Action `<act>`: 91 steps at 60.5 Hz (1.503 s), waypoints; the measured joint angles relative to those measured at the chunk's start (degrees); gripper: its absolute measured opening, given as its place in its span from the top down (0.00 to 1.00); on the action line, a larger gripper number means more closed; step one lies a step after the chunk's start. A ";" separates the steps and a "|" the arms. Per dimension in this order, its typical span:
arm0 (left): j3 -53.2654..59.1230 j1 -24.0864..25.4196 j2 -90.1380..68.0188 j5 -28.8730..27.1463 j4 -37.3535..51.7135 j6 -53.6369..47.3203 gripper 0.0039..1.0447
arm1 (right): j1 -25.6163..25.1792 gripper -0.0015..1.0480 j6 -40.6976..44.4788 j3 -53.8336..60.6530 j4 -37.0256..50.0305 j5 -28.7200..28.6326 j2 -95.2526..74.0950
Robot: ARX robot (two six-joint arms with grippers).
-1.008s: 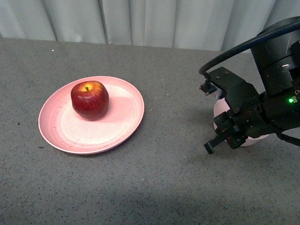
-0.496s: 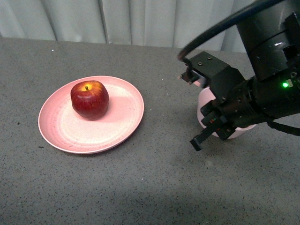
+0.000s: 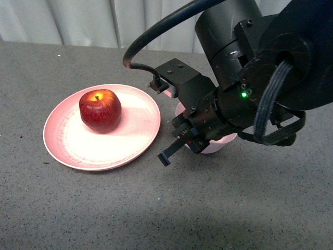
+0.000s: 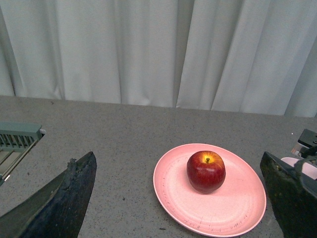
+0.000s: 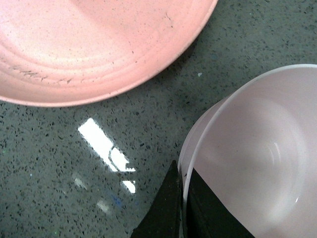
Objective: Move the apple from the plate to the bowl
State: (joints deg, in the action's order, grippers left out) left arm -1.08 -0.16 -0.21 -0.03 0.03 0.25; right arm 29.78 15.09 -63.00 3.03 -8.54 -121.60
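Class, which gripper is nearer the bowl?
Right. The right gripper clasps the bowl by its rim, beside the plate. The left gripper hangs open well back from it, out of the front view.

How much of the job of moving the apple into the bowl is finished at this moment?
Nothing is finished yet: the apple sits on the plate, untouched. In hand: the right gripper seems to pinch the rim of the empty bowl, which stands close beside the plate without touching it. Left to do: grasp the apple, lift it and set it in the bowl.
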 joint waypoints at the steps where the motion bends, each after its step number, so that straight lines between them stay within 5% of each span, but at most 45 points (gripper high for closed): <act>1: 0.00 0.02 0.00 0.00 0.00 0.00 0.06 | 0.17 0.99 -0.26 -0.44 0.00 -0.17 -0.42; 26: 0.00 0.00 0.00 0.00 0.00 0.00 0.06 | 1.86 0.99 -3.26 -5.07 -1.11 -0.26 -4.42; 45: 0.00 0.00 0.00 0.00 0.00 0.00 0.06 | 0.37 0.55 -9.29 3.34 12.85 -0.66 -1.40; 65: 0.00 0.00 0.00 0.00 0.00 0.00 0.06 | -4.96 0.07 -18.60 21.70 30.95 9.33 14.99; 77: 0.00 0.00 0.00 0.00 0.00 0.00 0.06 | -7.96 0.10 -20.22 30.21 36.46 11.34 22.51; 83: 0.00 0.00 0.04 0.09 0.00 -0.02 0.06 | -8.96 0.28 -16.94 39.17 63.30 26.25 20.96; 91: 0.00 0.00 0.02 -0.13 0.00 0.00 0.06 | -12.76 0.51 -15.54 46.62 74.23 25.31 26.97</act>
State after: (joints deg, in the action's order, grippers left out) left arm -1.08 -0.16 -0.19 -0.16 0.03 0.25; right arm 17.02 -0.45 -16.38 77.25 16.78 -94.63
